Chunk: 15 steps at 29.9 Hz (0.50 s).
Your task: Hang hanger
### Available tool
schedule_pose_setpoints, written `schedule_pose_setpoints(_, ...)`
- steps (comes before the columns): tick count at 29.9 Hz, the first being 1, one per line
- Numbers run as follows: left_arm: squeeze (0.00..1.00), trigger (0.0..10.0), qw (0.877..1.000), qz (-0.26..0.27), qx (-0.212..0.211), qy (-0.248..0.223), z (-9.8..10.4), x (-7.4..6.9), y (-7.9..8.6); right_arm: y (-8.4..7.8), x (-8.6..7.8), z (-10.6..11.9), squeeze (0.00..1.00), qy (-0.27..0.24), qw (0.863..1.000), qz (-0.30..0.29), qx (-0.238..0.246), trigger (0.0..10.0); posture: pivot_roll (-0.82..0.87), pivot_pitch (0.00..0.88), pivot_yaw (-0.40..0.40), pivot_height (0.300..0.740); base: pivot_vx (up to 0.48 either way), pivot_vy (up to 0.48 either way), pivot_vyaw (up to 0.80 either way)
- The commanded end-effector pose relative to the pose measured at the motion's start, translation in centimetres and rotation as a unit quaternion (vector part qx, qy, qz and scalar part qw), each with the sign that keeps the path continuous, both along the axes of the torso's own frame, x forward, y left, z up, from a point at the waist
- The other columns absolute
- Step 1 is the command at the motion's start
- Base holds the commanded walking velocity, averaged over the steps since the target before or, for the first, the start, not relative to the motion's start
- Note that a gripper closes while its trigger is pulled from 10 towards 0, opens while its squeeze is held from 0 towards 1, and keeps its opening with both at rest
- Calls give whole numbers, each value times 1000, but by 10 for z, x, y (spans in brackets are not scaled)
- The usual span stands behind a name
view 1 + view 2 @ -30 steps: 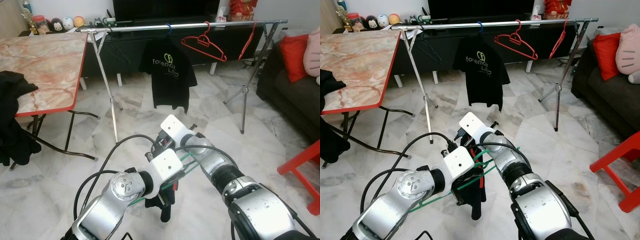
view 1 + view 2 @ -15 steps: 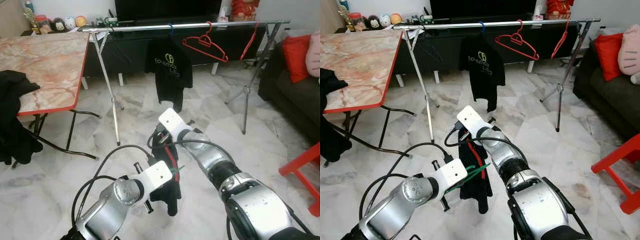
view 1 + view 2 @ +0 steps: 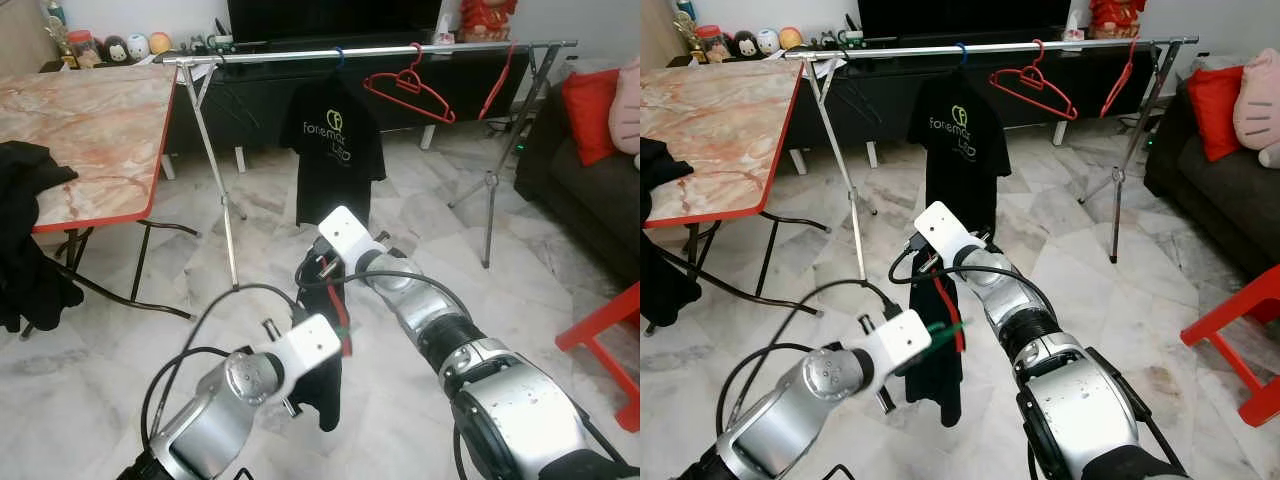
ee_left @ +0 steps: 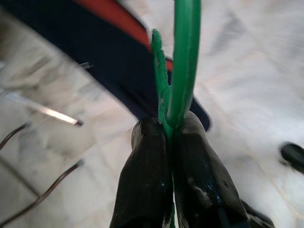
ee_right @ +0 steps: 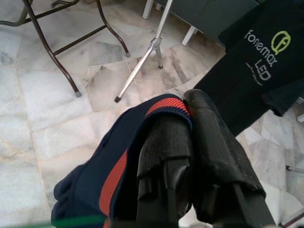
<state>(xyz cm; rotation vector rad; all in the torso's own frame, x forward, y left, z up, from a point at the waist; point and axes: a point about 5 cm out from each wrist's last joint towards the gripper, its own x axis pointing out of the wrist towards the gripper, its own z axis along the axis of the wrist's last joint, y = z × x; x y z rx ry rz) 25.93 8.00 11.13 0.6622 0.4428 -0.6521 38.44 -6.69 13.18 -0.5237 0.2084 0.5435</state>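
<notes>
The dark navy garment with a red stripe (image 3: 940, 350) now hangs slightly higher and straighter than a moment ago. The right hand (image 5: 190, 123) pinches its collar; the left hand (image 4: 166, 137) clamps the thin green plastic hanger (image 4: 183, 61) just beside it. Threading looks unfinished; the far silver metal rail (image 3: 400, 50) waits.

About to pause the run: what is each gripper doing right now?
Left gripper: shut on the green hanger.
Right gripper: shut on the collar of the dark garment with the red stripe.
</notes>
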Motion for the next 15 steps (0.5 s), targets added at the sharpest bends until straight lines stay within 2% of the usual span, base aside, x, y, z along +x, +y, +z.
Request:
schedule_pose_setpoints(1,0,10000,999,35,2,-40,11,12,7,6,5,17,0,-26,999,8,16,10000,4,0,-17,740,0,0,0)
schedule_pose_setpoints(4,0,10000,997,57,-2,-56,15,17,11,4,4,15,0,-23,1000,7,15,10000,6,0,-17,740,0,0,0)
schedule_pose_setpoints(9,0,10000,997,50,4,-51,15,14,13,1,5,14,0,-22,1000,4,12,10000,8,0,-18,740,0,0,0)
schedule_pose_setpoints(12,0,10000,998,35,5,-43,13,9,12,-9,7,13,0,-26,1000,-10,-5,10000,10,0,-18,740,0,0,0)
schedule_pose_setpoints(15,0,10000,999,4,10,-30,11,0,11,-23,8,11,0,-35,998,-23,-42,10000,10,0,-18,740,0,0,0)
